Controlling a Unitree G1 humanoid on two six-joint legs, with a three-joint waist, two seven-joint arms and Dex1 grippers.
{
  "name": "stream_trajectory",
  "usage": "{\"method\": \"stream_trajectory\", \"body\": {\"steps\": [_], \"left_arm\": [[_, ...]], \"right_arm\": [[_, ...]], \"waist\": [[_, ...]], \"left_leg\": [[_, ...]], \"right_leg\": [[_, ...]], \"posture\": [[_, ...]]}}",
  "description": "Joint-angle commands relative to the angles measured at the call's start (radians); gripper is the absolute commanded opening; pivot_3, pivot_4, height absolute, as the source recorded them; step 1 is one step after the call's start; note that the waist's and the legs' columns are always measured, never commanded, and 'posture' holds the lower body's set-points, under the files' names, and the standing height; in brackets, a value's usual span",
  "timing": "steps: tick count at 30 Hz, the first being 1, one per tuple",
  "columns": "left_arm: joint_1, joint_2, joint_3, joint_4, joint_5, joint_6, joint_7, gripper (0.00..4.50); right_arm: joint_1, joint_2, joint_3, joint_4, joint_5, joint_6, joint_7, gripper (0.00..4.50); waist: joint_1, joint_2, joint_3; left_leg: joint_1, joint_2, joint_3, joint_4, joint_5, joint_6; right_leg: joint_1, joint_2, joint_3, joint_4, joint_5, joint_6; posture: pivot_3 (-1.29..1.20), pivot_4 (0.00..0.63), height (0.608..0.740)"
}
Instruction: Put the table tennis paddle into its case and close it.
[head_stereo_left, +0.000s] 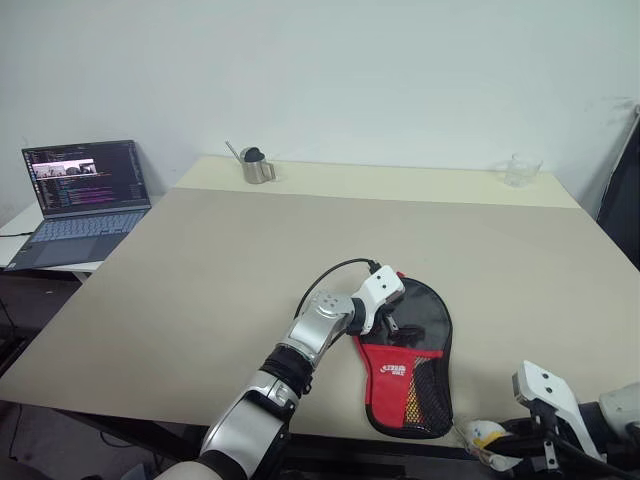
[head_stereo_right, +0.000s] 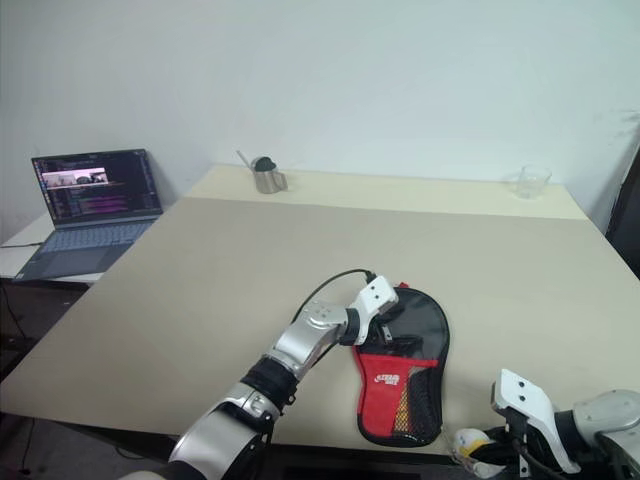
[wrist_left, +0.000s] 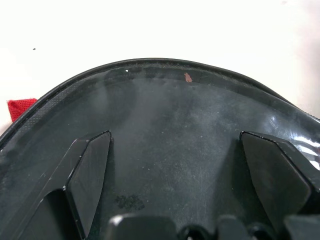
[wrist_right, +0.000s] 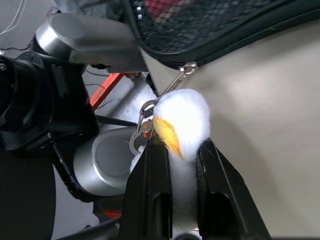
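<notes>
Table: beige tabletop (head_stereo_left: 220, 270) is being used as the work surface; a laptop (head_stereo_left: 88, 195) is sitting at about ten o'clock, a metal cup (head_stereo_left: 257, 167) at eleven, a clear glass (head_stereo_left: 522, 170) at one.
Case: the case (head_stereo_left: 408, 385) is lying at about five o'clock by the near edge, round end pointing away, red panel and mesh pocket facing up.
Paddle: the table tennis paddle (wrist_left: 170, 145) is being hidden inside the case's far end by the case's glossy black cover.
Left gripper: the left gripper (wrist_left: 175, 165) is being held with fingers spread wide over the glossy black cover, gripping nothing.
Right gripper: the right gripper (wrist_right: 177, 165) is being kept clamped on the white-yellow ball (wrist_right: 182, 120), which is clipped to the zip pull off the near edge.
Risk: the case is likely being dragged off the table if the ball is pulled without the left gripper pressing down.
Risk, smaller: the soft ball may be slipping from the fingers, or the zip jamming on the paddle's rim.
</notes>
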Motion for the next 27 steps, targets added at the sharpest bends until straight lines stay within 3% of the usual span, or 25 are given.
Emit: {"method": "stream_trajectory", "body": {"steps": [1, 20, 27], "left_arm": [[0.028, -0.002, -0.041, 0.068, 0.035, 0.026, -0.004, 4.50], [0.010, -0.004, -0.037, 0.098, 0.040, 0.011, 0.002, 4.50], [0.007, -0.004, -0.034, 0.104, 0.040, 0.009, 0.004, 4.50]], "right_arm": [[0.027, -0.020, 0.006, -0.008, 0.004, -0.015, 0.035, 0.19], [-0.031, -0.003, 0.020, 0.021, -0.035, -0.022, -0.050, 0.19], [-0.031, -0.008, 0.006, 0.055, -0.040, -0.052, -0.037, 2.48]], "waist": [[0.000, 0.000, 0.000], [-0.002, -0.001, -0.001], [-0.002, -0.001, -0.001]], "left_leg": [[0.000, 0.000, 0.000, 0.000, 0.000, 0.000], [0.005, 0.000, -0.005, 0.000, 0.000, 0.000], [0.006, 0.000, -0.006, 0.000, 0.000, 0.000]], "right_leg": [[0.000, 0.000, 0.000, 0.000, 0.000, 0.000], [0.009, -0.001, -0.004, -0.004, -0.003, -0.005], [0.011, -0.001, -0.005, -0.004, -0.003, -0.006]], "posture": [[0.00, 0.150, 0.740], [0.00, 0.150, 0.740], [0.00, 0.150, 0.740]]}}
